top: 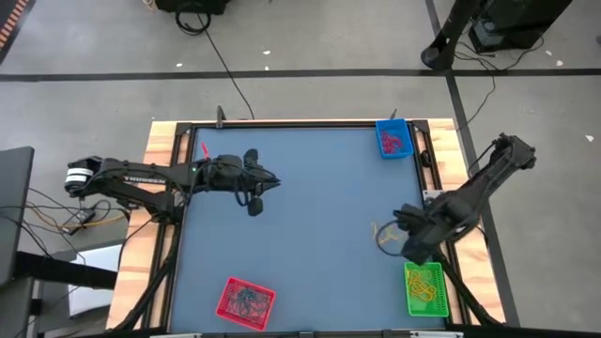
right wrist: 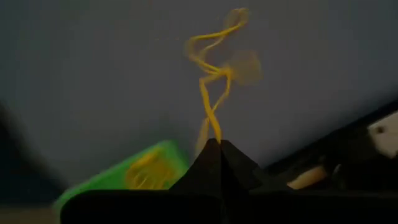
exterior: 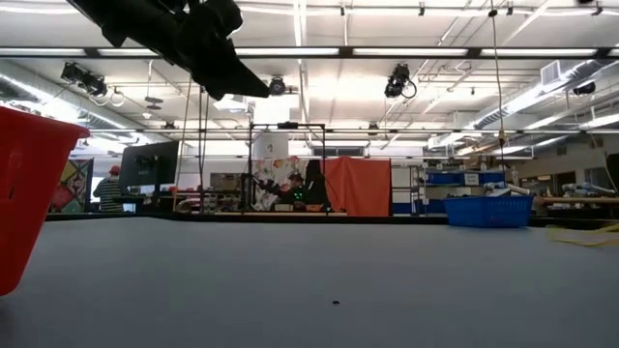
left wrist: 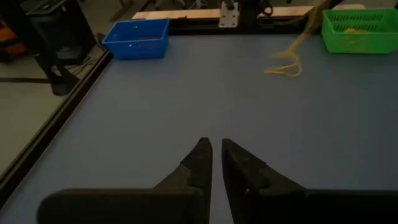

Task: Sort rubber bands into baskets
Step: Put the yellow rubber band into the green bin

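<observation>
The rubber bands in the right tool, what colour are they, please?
Yellow rubber bands; the right wrist view shows them best.

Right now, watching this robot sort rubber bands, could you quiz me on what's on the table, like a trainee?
1. True or false: the right gripper is shut on yellow bands.
2. Which basket is nearest that gripper: A blue, B green, C red?
3. Fill in: the left gripper hangs over the table's ____ side.

Key: 1 true; 2 B; 3 left.
</observation>
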Controlling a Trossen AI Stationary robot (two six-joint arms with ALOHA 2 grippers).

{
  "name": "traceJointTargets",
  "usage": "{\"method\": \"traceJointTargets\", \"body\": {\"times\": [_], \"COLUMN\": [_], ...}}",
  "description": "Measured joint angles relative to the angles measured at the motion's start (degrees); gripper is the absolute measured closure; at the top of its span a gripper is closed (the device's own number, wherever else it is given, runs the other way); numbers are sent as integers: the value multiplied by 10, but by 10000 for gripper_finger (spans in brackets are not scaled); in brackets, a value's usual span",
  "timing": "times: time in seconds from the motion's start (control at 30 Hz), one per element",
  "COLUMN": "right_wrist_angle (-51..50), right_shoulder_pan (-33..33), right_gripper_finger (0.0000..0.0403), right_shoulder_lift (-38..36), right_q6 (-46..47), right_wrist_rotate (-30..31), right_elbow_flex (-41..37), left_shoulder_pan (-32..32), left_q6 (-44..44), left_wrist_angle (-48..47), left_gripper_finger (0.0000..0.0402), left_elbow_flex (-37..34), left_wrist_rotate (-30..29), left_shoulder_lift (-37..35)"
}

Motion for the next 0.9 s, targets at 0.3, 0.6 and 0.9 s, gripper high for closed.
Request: {"method": "traceJointTargets", "body": {"times": [0.3,0.6,0.9], "right_wrist_angle": [-13,-9,-11], "right_shoulder_pan": [100,198,238], "right_gripper_finger": [400,400,400], "right_shoulder_lift": [-38,-29,-16], "right_q6": [117,287,215], "right_wrist_rotate": [-37,-74,78], "right_elbow_flex": [117,135,135], "left_shoulder_pan": [0,0,0], "left_q6": [11,7,5], "left_wrist_angle": [1,-2,16], "left_gripper_finger": [362,362,362], "left_elbow_flex": [0,0,0], "left_wrist_rotate": [-5,-5,-4], "left_shoulder_lift": [0,0,1]}}
